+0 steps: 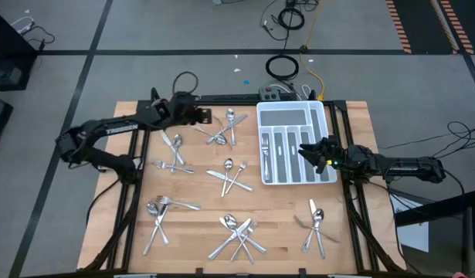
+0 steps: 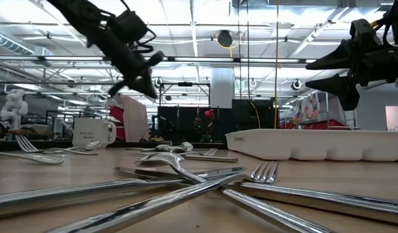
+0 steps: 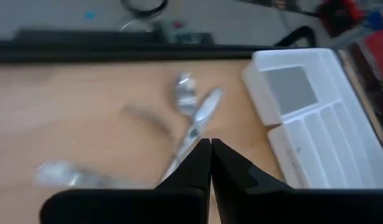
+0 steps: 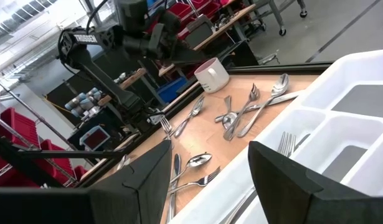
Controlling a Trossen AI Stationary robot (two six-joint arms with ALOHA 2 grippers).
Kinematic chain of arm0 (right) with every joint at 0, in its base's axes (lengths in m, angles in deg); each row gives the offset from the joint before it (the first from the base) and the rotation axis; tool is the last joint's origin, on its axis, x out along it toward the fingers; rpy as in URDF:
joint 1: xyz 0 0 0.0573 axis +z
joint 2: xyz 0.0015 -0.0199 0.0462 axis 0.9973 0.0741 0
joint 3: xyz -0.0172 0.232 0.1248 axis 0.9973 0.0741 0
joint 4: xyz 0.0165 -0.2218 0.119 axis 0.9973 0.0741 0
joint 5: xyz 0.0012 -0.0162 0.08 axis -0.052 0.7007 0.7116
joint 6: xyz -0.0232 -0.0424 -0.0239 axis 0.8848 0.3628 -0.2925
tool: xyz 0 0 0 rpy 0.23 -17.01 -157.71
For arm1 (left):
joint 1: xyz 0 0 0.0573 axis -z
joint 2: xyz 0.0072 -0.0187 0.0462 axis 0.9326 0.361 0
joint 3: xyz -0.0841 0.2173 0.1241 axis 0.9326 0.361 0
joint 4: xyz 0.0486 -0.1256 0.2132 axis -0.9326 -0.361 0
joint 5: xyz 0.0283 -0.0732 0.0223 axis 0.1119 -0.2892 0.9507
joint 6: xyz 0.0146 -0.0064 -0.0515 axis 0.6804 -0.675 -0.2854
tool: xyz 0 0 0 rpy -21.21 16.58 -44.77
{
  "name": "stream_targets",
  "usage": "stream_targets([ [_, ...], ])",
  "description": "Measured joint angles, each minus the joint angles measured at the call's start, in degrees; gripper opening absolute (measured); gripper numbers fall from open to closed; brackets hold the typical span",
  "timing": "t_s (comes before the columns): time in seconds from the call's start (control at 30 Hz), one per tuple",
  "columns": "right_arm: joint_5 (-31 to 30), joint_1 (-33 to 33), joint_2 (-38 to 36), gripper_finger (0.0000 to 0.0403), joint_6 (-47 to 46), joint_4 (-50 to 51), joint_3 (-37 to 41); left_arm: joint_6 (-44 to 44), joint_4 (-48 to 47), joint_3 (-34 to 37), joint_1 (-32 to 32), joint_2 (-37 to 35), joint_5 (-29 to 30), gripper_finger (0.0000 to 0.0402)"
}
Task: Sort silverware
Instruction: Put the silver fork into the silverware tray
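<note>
The silverware lies in loose heaps across the wooden table: forks and spoons at the far middle [image 1: 222, 131], at the left [image 1: 174, 150], in the centre [image 1: 232, 176] and along the near edge [image 1: 239, 235]. One fork lies in the white divided tray [image 1: 293, 116]. My left gripper [image 1: 202, 116] hangs shut above the far left of the table, just left of the far heap [image 3: 190, 112], with nothing between its fingers [image 3: 197, 165]. My right gripper [image 1: 305, 150] stands open and level over the tray's right side [image 4: 340, 143], holding nothing.
A white mug [image 4: 211, 76] stands at the table's far left corner, behind my left arm. Another small heap of silverware [image 1: 316, 224] lies at the near right. A black frame [image 1: 341, 116] runs along the table's edges. Bare wood shows between the heaps.
</note>
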Motion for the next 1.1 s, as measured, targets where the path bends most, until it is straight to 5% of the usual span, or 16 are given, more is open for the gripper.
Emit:
stream_targets([
  [0.1,-0.01,0.00,0.00,0.0203,-0.02,0.01,0.00,-3.64,1.23,-2.82,0.77,4.73,-0.18,0.0015],
  [0.17,-0.01,0.00,0.00,0.0203,-0.02,0.03,0.00,1.56,0.49,-5.11,1.36,8.01,-0.55,0.0015],
  [0.53,-0.03,0.00,0.00,0.0203,-1.53,0.05,-0.02,60.81,-16.06,-22.25,4.21,19.41,0.00,0.0015],
  [0.73,-0.01,0.00,0.00,0.0203,-1.46,0.10,-0.02,91.47,-20.95,-24.67,3.29,21.49,-1.08,0.0015],
  [1.1,0.08,0.00,0.00,0.0203,-1.49,0.14,-0.02,104.00,-21.37,-24.67,1.39,28.38,-2.43,0.0015],
])
